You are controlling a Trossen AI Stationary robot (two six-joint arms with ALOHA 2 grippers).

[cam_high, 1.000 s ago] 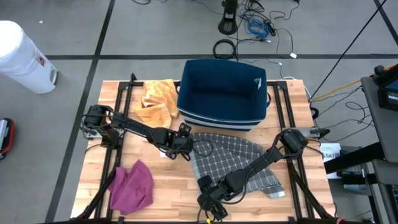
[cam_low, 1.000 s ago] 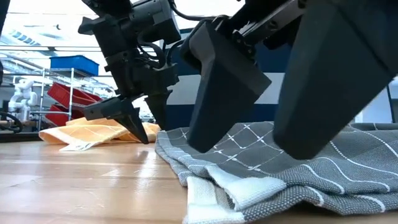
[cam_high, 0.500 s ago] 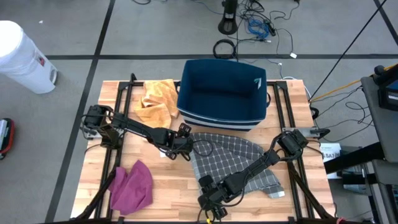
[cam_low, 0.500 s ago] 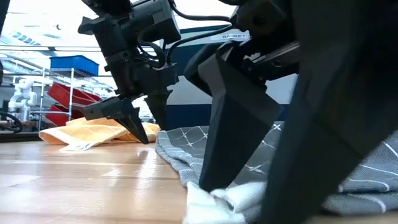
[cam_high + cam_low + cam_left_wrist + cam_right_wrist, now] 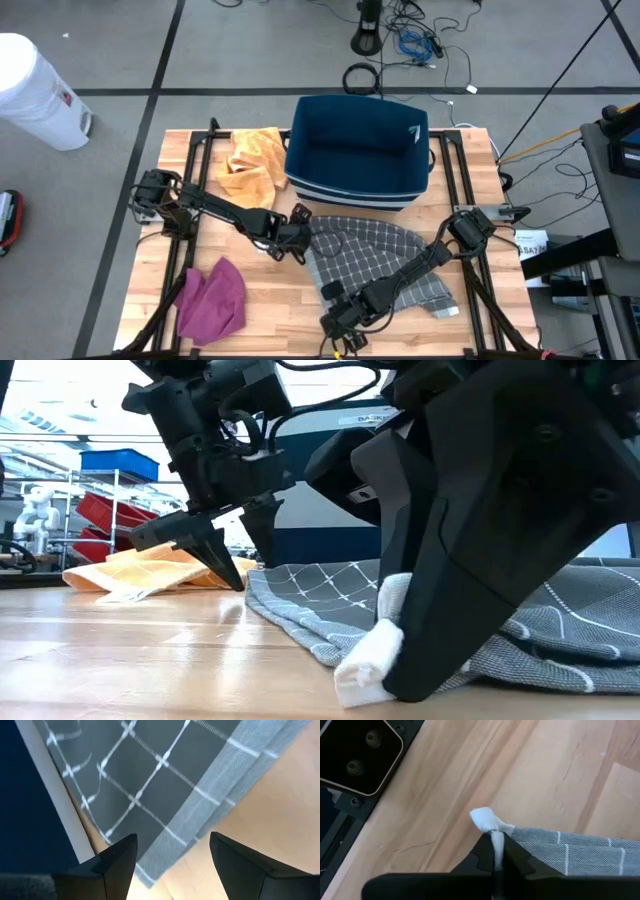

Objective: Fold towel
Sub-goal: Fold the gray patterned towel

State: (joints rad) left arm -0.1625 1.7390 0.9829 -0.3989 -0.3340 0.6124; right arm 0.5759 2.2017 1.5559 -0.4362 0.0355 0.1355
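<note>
A grey checked towel [image 5: 375, 255] lies spread on the wooden table in front of the blue basket, a little rumpled. My right gripper [image 5: 331, 294] is at the towel's near left corner and is shut on it. My left gripper [image 5: 298, 240] is at the towel's far left corner, fingers open. In the left wrist view the towel's left edge [image 5: 220, 805] runs between and beyond the two fingertips of my left gripper [image 5: 172, 852]; whether they touch the cloth I cannot tell. My right gripper pinches the towel's white-hemmed near left corner [image 5: 489, 821] between its two fingers. The fingers [image 5: 440, 590] come from above, slanting down. The corner is bunched and its white tip [image 5: 368, 652] sticks out past them, low over the table. The rest lies on the table.
A blue basket [image 5: 358, 150] stands at the far middle of the table. An orange cloth [image 5: 250, 160] lies to its left, and a purple cloth [image 5: 212, 298] at the near left. Black frame rails run along both sides. A white bin [image 5: 35, 90] stands off the table.
My right gripper has come down onto the towel's near left corner and shut on it. The corner, which lay flat, is now bunched between the fingers with its white tip sticking out. The rest of the towel has stayed in place.
</note>
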